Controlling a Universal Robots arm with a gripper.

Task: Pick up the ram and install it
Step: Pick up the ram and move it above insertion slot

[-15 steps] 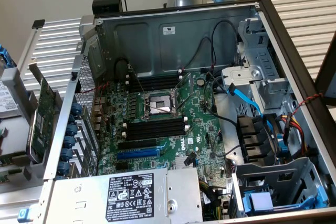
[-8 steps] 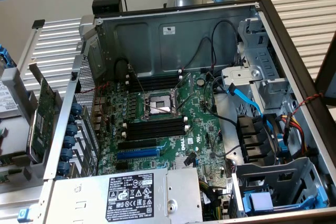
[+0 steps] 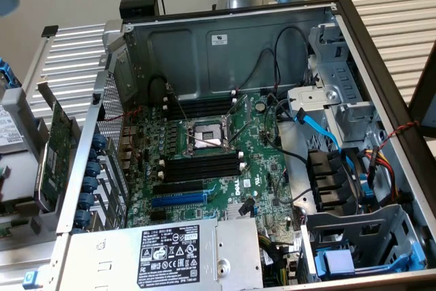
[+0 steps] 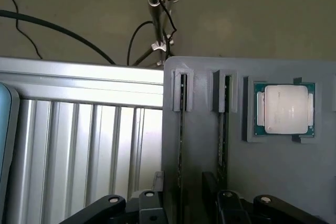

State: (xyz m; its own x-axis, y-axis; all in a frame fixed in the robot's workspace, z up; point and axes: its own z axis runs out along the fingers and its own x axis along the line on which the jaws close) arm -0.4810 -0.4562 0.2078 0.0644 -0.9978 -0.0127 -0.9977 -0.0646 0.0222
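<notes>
Ram (image 4: 181,129) is not yet in the open computer case (image 3: 225,39); it stands on edge in a grey holder (image 4: 294,182), the tool (image 4: 186,209) spread wide astride it, empty: pick-up stage, I'd say, calling for a square squeeze on the thin board.

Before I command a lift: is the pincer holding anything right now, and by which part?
Nothing is held. The pincer stands open over the grey tray, where a memory stick sits in its slot.
</notes>
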